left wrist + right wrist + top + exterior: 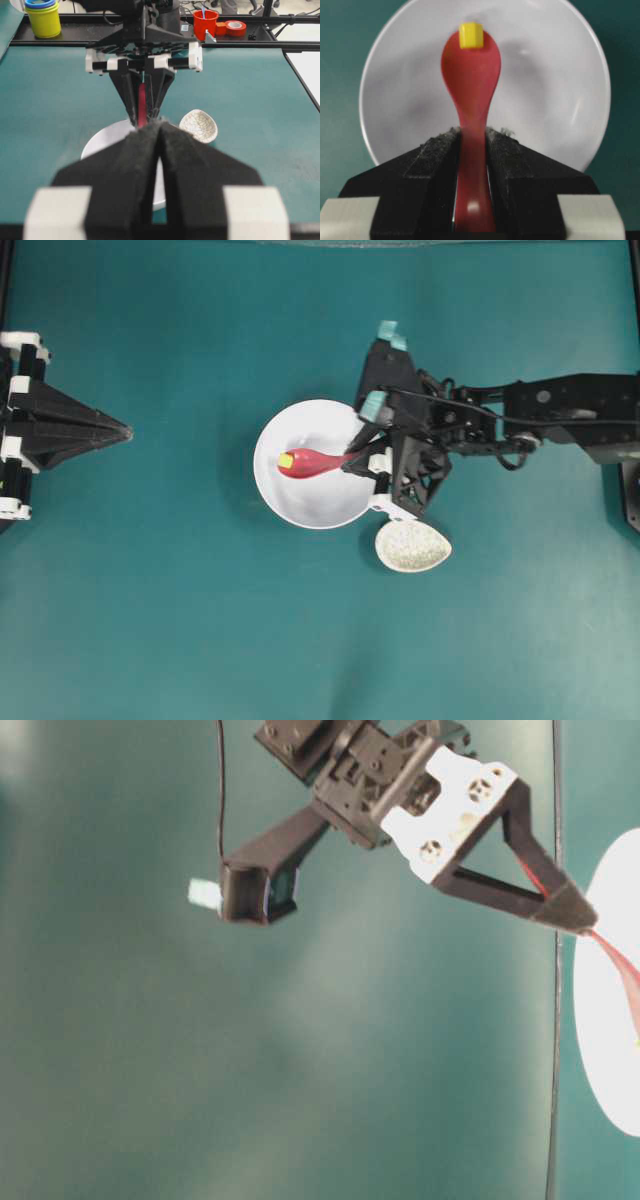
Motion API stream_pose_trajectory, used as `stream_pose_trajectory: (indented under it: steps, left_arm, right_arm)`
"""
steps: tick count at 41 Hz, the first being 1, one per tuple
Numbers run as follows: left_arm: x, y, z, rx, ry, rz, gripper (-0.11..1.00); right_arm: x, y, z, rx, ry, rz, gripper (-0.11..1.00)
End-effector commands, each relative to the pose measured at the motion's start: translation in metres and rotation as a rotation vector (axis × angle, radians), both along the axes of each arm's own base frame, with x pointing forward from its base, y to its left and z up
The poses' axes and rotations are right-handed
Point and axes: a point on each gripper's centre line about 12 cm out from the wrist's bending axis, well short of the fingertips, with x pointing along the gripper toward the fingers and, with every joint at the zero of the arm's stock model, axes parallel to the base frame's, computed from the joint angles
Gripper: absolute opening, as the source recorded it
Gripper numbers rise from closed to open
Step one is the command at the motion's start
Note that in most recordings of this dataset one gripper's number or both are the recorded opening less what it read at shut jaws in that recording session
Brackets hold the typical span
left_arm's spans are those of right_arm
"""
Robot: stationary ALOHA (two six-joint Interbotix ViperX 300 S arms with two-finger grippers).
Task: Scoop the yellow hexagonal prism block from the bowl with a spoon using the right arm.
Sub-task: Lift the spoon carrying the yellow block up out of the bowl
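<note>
The right gripper (352, 462) is clenched on the short handle of the red-pink spoon (312, 463), its black fingers (432, 172) pressing in from both sides, and the scoop reaches out over the middle of the big white bowl (318, 510). The little yellow hexagonal prism block (286, 460) sits at the far tip of the scoop (whether it lies fully inside or only against the rim I can't say). The right arm (560, 410) comes in from the right edge of the teal surface (150, 620). Just beside the bowl, under that arm's wrist, lies a small speckled dish (412, 545). The left gripper (122, 430) waits far off at the left edge, its fingers pressed together with nothing in them
</note>
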Motion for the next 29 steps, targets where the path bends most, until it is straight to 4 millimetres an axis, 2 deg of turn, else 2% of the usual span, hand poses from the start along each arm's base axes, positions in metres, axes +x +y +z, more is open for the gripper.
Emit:
stream_pose_trajectory:
  steps: [1, 17, 29]
  left_arm:
    - [0.002, -0.001, 0.008, 0.0, -0.021, -0.004, -0.01]
    - [0.002, -0.001, 0.008, 0.0, -0.02, -0.004, -0.01]
    - [0.002, -0.001, 0.007, 0.0, -0.018, -0.003, -0.01]
  right_arm:
    - [-0.001, 0.002, 0.017, -0.009, -0.091, 0.001, 0.22]
    - [-0.021, 0.003, 0.03, -0.037, -0.275, -0.012, 0.22]
    - [-0.033, 0.001, 0.042, -0.065, -0.343, -0.007, 0.22]
